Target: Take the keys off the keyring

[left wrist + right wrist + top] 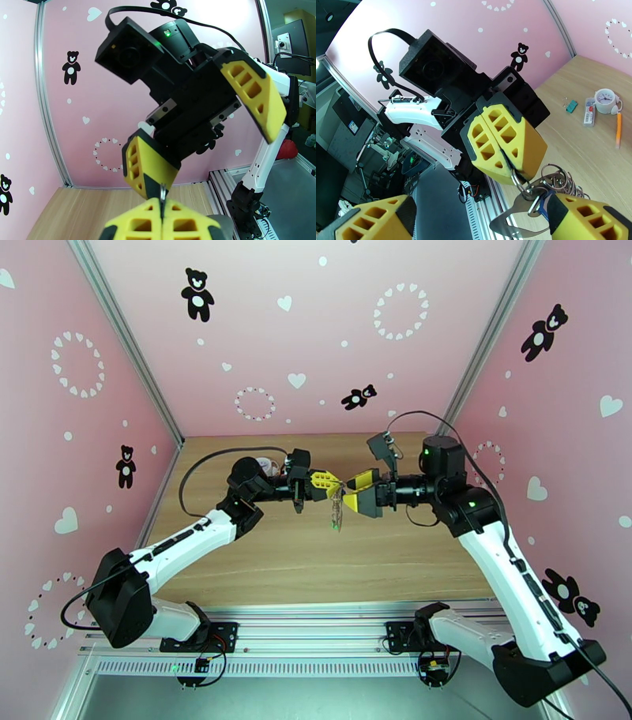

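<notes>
the keyring hangs in the air above the worktop. you have its top ring pinched in your left hand, which is clamped tight on it. the bunch of rings and a blue-tagged key dangle between the wide-spread fingers of your right hand, just beside one finger.

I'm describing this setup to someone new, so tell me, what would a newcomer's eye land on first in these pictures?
The two arms meeting head-on in mid-air over the wooden table. The left claw is pinched shut on the keyring, whose tangle of metal rings dangles beneath, while the right claw gapes open right next to it. All around stand pink bear-print walls.
</notes>
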Motion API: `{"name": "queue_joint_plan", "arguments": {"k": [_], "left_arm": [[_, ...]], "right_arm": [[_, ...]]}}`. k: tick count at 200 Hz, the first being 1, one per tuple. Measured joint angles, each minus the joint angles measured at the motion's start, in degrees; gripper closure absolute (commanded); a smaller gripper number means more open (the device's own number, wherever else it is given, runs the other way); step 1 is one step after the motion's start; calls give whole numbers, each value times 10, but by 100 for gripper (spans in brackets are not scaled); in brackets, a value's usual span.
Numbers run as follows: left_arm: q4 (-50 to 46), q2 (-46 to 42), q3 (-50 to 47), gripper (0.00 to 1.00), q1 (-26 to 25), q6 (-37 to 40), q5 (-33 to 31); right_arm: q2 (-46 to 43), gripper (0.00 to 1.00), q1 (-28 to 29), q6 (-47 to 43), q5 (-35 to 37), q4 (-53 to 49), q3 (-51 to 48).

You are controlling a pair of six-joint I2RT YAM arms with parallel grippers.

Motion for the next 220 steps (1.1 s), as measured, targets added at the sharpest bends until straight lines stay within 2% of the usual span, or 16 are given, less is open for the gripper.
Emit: {"name": "queue_joint_plan", "arguments": {"k": [86,220], "left_arm": [[-13,0,3,100,0,0,0],[-28,-14,4,100,2,15,-5]], "right_arm": [[24,3,23,-19,-7,-5,1],[-7,13,4,-28,-23,-26,2]]}}
